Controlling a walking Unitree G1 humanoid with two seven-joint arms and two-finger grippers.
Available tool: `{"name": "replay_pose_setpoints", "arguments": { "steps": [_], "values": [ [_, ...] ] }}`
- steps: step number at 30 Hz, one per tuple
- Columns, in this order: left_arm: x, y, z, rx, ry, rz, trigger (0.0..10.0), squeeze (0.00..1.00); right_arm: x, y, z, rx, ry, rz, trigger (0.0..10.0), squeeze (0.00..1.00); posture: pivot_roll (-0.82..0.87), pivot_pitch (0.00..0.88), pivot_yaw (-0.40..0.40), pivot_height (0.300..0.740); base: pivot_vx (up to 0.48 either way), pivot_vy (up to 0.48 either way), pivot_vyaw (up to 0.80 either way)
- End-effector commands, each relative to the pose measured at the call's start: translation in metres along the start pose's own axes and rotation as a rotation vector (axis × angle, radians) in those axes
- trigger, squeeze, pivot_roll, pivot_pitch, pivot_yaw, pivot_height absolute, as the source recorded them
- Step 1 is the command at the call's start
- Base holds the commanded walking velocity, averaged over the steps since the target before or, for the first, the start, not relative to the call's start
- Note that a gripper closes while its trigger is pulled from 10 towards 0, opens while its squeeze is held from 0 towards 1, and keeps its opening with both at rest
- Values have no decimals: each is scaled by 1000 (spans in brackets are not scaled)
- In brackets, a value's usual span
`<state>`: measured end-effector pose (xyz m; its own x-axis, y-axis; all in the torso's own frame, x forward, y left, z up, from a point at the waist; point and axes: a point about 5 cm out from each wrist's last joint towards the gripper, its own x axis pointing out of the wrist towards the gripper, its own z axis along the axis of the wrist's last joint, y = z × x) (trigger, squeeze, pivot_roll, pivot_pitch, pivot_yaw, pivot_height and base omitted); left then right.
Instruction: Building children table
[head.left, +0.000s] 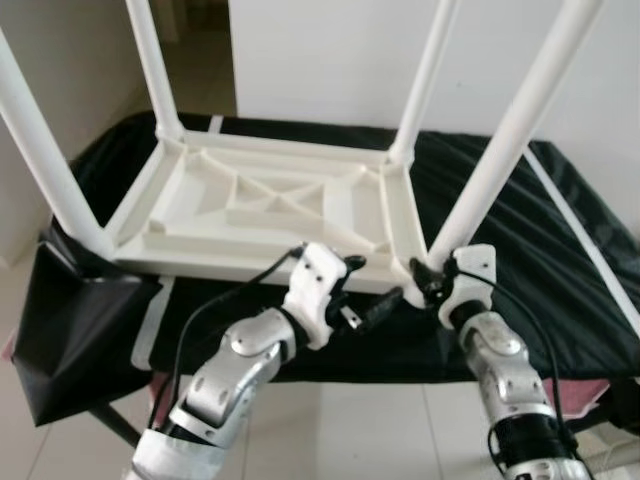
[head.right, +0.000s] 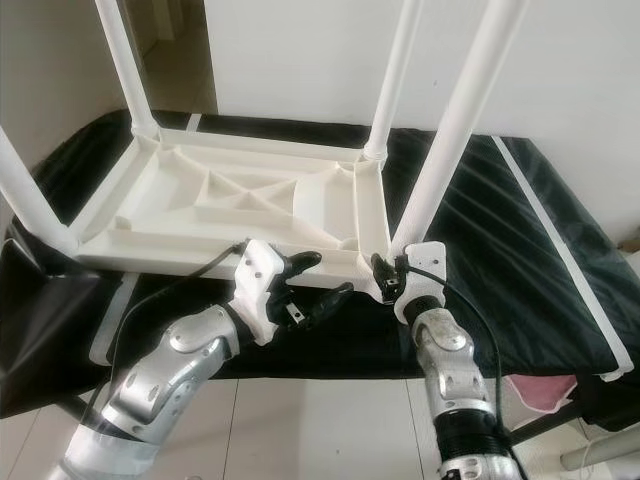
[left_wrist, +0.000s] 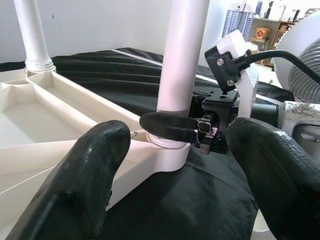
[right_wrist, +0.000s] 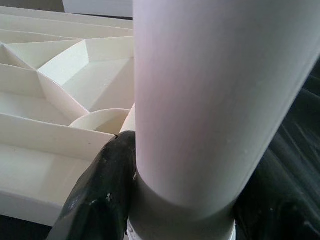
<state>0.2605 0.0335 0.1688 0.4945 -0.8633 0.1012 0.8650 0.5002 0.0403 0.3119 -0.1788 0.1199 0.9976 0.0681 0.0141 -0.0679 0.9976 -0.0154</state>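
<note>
Your right gripper (head.right: 388, 272) clamps the smooth white tubular leg (head.right: 445, 130) at its socket on the ribbed tabletop (head.right: 215, 200); your left gripper (head.right: 315, 280) hovers wide beside it.

A plain white wall (head.left: 330, 60) rises behind the scene, lit by soft daylight. At the far left, a doorway (head.left: 200, 50) opens onto a pale floor. A low counter draped in a black cover (head.left: 540, 220) with a white stripe stands before the wall. Light floor tiles (head.left: 350, 430) with thin grout lines lie below. A pink cloth (head.right: 535, 392) hangs from under the black cover at the right, and shelves (left_wrist: 265, 30) holding small items stand in the distance.
</note>
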Motion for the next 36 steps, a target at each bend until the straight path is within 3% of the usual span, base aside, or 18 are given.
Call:
{"name": "replay_pose_setpoints", "arguments": {
  "steps": [1,7,8,13,30,31,32,33,36],
  "values": [
    [2,-5,-1,11,3,-80,10000,0,-6,-6,-9,37,35,-121,10000,0,3,0,-68,740,0,0,0],
    [3,-5,0,14,0,-83,10000,0,-7,5,-7,105,14,-214,10000,0,2,0,-68,740,0,0,0],
    [5,-5,1,15,-6,-85,10000,0,-5,16,-8,166,9,-298,10000,0,4,0,-70,740,0,0,0],
    [5,-5,1,15,-8,-85,10000,0,-5,28,-6,174,5,-291,10000,0,0,0,-69,740,0,0,0],
    [4,-6,-1,20,2,-88,10000,0,-9,21,3,150,-45,-297,10000,0,-2,0,-64,740,0,0,0],
    [4,-6,-1,20,2,-88,10000,0,-9,20,3,153,-46,-292,10000,624,-3,0,-63,740,0,0,0],
    [4,-6,-1,20,2,-88,10000,0,-9,20,3,153,-46,-292,10000,624,-3,0,-63,740,0,0,0],
    [4,-6,-1,21,1,-87,10000,0,-10,20,3,151,-48,-285,10000,1000,-4,0,-62,740,0,0,0],
    [4,-4,1,38,-16,-63,10000,0,-12,18,4,143,-58,-256,10000,1000,-9,0,-60,740,0,0,0]
  ]
}}
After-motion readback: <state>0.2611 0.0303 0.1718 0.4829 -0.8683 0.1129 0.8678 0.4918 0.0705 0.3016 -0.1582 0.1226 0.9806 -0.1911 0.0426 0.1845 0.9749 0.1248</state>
